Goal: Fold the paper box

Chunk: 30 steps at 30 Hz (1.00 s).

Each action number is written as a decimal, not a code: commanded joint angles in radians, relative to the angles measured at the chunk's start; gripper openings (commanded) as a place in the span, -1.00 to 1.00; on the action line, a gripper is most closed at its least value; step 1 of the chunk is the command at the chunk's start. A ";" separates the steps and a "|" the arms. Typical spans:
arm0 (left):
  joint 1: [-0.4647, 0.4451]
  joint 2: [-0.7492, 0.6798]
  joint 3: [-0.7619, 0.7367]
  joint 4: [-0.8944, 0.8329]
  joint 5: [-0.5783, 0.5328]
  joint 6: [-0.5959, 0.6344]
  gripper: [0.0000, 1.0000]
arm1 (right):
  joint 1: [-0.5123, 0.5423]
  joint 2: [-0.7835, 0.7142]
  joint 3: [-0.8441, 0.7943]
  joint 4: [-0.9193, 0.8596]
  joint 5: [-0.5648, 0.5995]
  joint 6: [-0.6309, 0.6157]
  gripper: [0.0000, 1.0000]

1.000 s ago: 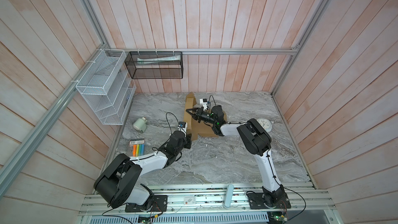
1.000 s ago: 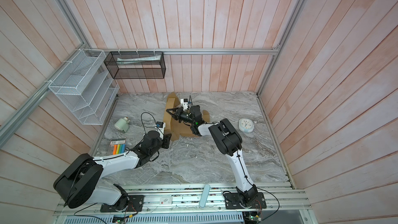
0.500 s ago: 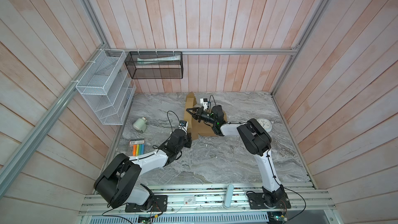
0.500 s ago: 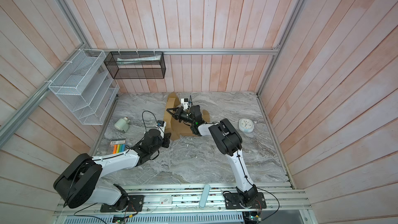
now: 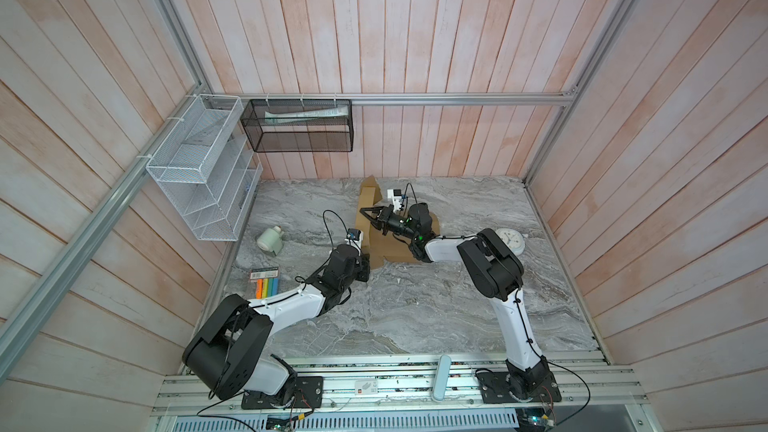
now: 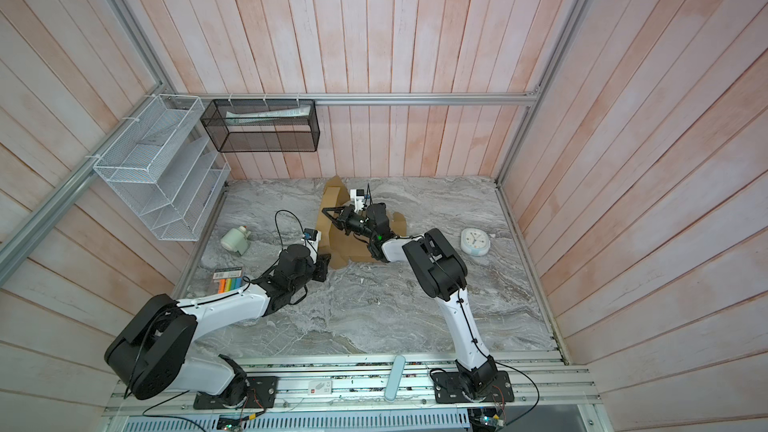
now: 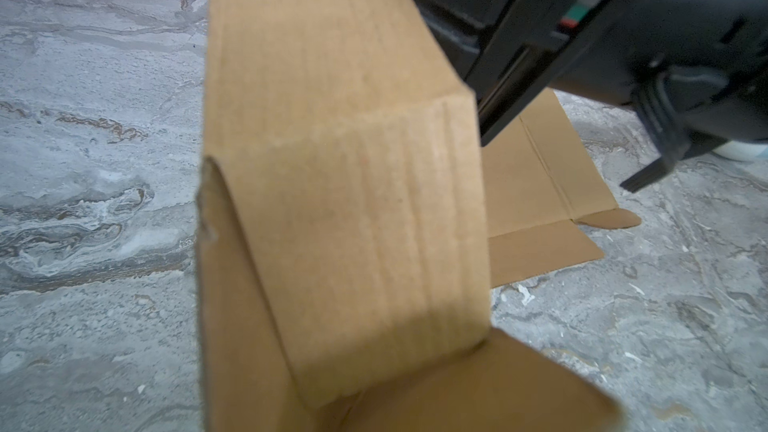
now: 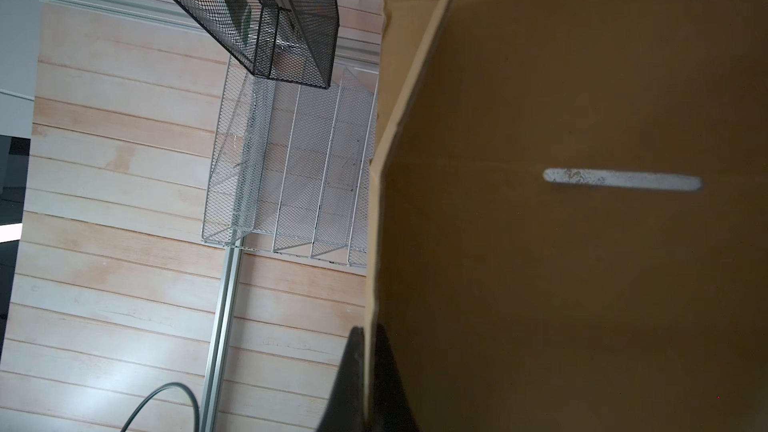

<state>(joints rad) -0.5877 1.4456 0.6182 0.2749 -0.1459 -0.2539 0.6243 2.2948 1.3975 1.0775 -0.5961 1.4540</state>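
The paper box (image 7: 340, 209) was matt brown corrugated cardboard, faintly ribbed, with rough cut edges. The tabletop (image 5: 415, 305) looked like grey veined marble, smooth with a dull sheen. The walls (image 5: 415, 35) were whitewashed pinkish wood planks. The rack (image 5: 199, 172) was white wire mesh, the basket (image 5: 299, 139) black metal mesh, and the frame rails (image 5: 457, 98) pale brushed metal.

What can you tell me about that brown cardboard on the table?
The paper box is plain brown corrugated cardboard, unprinted, only partly folded. Most of it lies flat on the grey marble table; one side panel with creased flaps stands raised. A narrow slit is cut through the raised panel. The right end effector pinches that panel's edge.
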 commanded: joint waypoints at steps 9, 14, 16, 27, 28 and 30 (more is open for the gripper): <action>0.038 -0.001 0.078 0.152 -0.043 -0.010 -0.16 | 0.051 0.015 0.010 -0.025 -0.047 -0.009 -1.00; 0.046 -0.002 0.081 0.165 -0.044 -0.017 -0.11 | 0.054 0.015 0.010 -0.032 -0.041 -0.008 -1.00; 0.048 -0.004 0.078 0.174 -0.043 -0.021 -0.08 | 0.055 0.014 0.008 -0.034 -0.037 -0.007 -1.00; 0.064 -0.021 0.074 0.214 -0.017 -0.040 -0.05 | 0.055 0.003 -0.012 -0.038 -0.024 -0.009 -1.00; 0.066 -0.022 0.074 0.215 -0.013 -0.041 -0.06 | 0.055 0.002 -0.014 -0.037 -0.024 -0.009 -1.00; 0.069 -0.025 0.074 0.212 -0.009 -0.042 -0.05 | 0.055 -0.004 -0.018 -0.041 -0.018 -0.012 -1.00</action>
<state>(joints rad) -0.5461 1.4460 0.6323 0.3141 -0.1158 -0.2691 0.6418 2.2944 1.4090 1.0779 -0.5426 1.4578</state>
